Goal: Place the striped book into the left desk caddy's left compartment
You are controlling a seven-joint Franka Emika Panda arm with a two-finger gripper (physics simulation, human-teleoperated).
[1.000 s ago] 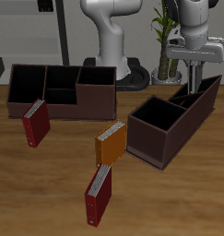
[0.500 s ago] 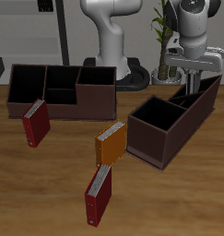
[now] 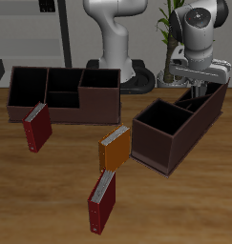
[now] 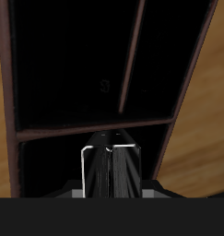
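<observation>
Left to right across the table: long dark caddy (image 3: 60, 91) at the back with a red book (image 3: 36, 128) propped against its front; orange book (image 3: 114, 147) upright mid-table; second red book (image 3: 101, 199) nearer the front edge; angled left desk caddy (image 3: 179, 121). Gripper (image 3: 198, 92) low over its far end, pinching the striped book (image 4: 110, 166), upright and going down into the far compartment.

No legible txt or labels
</observation>
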